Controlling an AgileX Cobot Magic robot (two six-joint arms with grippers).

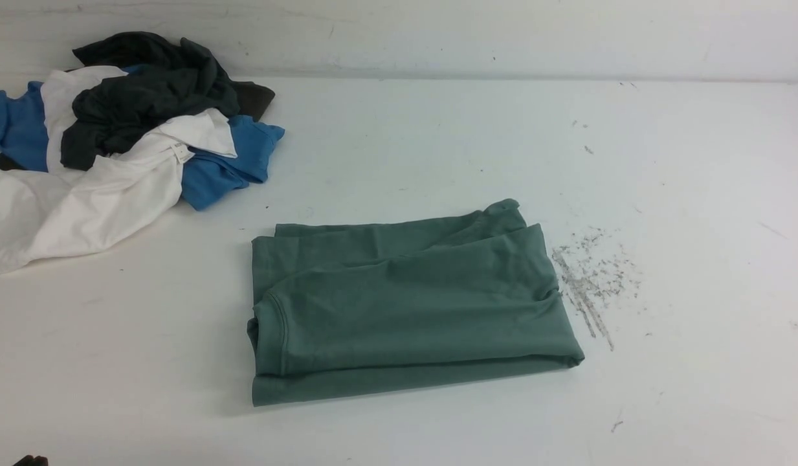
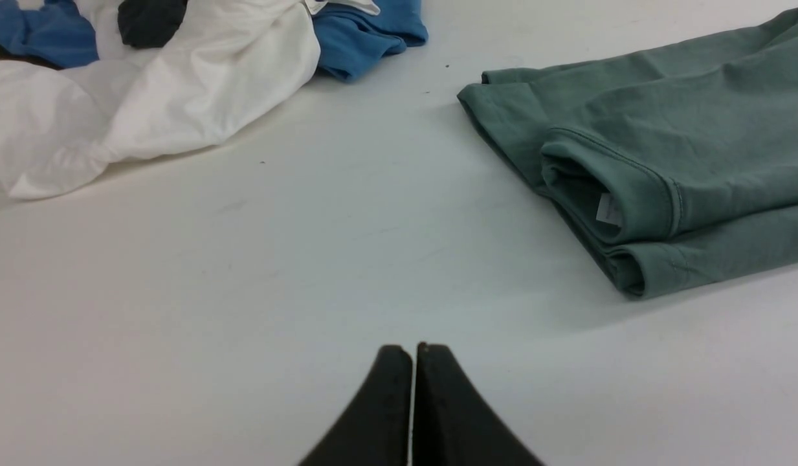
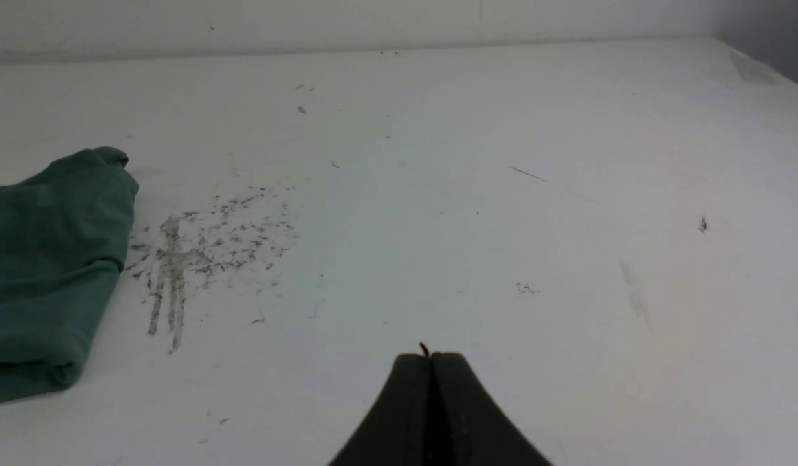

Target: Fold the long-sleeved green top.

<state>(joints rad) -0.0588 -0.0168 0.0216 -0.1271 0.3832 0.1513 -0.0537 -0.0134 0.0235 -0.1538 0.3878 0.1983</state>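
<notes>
Top (image 1: 405, 304) lies folded mid-bench — clothes heap (image 1: 114, 142) far-left, scuff marks (image 1: 589, 285) just right; both pincers (image 2: 413, 353) (image 3: 431, 359) closed, empty, well apart from it.

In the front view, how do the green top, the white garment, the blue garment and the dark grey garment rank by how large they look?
Largest to smallest, as seen:
1. green top
2. white garment
3. dark grey garment
4. blue garment

The last two look close. The pile overlaps, so their hidden parts leave true sizes unsure.
</notes>
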